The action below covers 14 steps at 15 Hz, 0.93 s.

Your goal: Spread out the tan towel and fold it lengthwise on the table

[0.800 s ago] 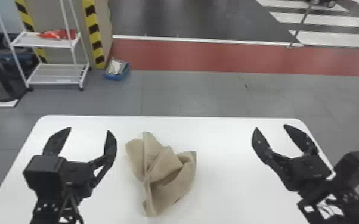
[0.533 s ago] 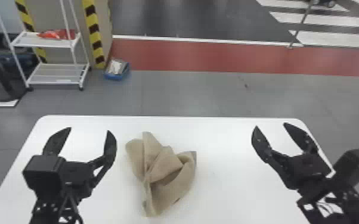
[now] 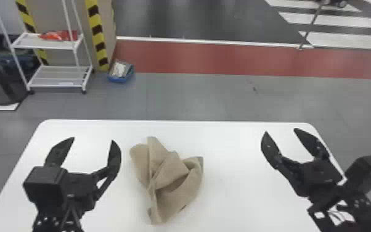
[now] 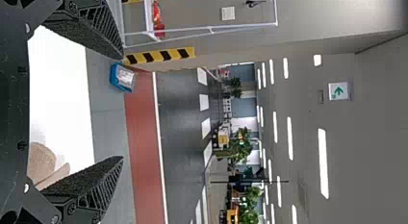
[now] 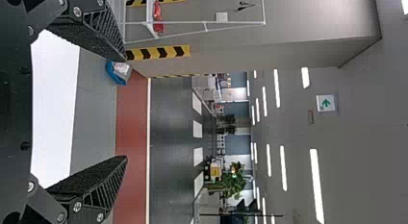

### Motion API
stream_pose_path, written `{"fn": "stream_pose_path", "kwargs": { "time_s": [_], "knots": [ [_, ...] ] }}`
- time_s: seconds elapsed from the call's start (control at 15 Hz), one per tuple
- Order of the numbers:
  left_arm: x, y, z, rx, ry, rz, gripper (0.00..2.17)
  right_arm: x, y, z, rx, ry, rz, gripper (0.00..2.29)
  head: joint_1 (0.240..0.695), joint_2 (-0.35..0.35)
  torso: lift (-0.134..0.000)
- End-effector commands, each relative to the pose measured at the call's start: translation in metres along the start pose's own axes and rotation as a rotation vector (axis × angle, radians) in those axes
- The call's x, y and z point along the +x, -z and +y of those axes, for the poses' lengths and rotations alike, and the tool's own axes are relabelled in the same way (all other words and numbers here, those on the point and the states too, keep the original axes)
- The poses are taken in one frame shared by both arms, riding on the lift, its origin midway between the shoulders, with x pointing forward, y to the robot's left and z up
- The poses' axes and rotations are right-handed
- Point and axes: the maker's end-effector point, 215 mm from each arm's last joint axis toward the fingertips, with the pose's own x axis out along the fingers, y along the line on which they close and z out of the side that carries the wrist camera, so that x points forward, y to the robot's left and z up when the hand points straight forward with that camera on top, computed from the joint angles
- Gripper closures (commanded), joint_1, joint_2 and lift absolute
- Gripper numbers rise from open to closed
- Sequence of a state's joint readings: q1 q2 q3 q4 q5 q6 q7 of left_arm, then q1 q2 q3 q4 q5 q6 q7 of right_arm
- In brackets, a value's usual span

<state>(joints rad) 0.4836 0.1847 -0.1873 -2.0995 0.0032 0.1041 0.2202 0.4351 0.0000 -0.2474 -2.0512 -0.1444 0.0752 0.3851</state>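
Tan and crumpled, the towel [image 3: 172, 174] lies in a loose heap on the white worktop [image 3: 240, 200], between the two hands and nearer the left one. The left hand [image 3: 93, 139] is spread wide, with nothing between its fingers; the right hand [image 3: 281, 131], well apart from the towel, is wide open and empty too. On the floor beyond stand a white rack [image 3: 47, 47] and, near it, a blue bin [image 3: 117, 80].

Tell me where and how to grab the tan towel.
Pinch the corner jutting toward the robot's right, coming from that side and slightly above, probably with the open right gripper. The tan towel lies crumpled, and that corner sticks out from its bunched folds.
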Motion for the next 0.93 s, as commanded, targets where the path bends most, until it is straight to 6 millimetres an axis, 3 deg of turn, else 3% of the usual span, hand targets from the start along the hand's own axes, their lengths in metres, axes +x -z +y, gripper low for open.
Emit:
{"fn": "stream_pose_path", "kwargs": {
  "time_s": [0.0, 0.2, 0.27, 0.47, 0.6, 0.87],
  "knots": [
    [-0.026, 0.025, -0.01, -0.022, 0.012, 0.056, 0.16, -0.01, 0.026, -0.025, -0.01, 0.046, 0.022, 0.18, 0.695, -0.112, 0.0],
    [-0.045, 0.057, -0.032, -0.075, 0.009, 0.135, 0.16, -0.029, 0.056, -0.065, -0.03, 0.118, 0.043, 0.18, 0.695, -0.155, 0.0],
    [-0.05, 0.07, -0.043, -0.098, 0.019, 0.159, 0.17, -0.035, 0.066, -0.077, -0.042, 0.14, 0.051, 0.18, 0.695, -0.198, 0.0],
    [-0.066, 0.099, -0.093, -0.121, 0.069, 0.218, 0.21, -0.053, 0.094, -0.105, -0.059, 0.195, 0.082, 0.18, 0.695, -0.27, 0.0],
    [-0.072, 0.122, -0.126, -0.121, 0.099, 0.272, 0.21, -0.065, 0.105, -0.112, -0.092, 0.203, 0.091, 0.18, 0.695, -0.35, 0.0],
    [-0.065, 0.161, -0.14, -0.162, 0.111, 0.364, 0.21, -0.085, 0.115, -0.132, -0.113, 0.243, 0.095, 0.18, 0.695, -0.35, 0.0]
  ]
}}
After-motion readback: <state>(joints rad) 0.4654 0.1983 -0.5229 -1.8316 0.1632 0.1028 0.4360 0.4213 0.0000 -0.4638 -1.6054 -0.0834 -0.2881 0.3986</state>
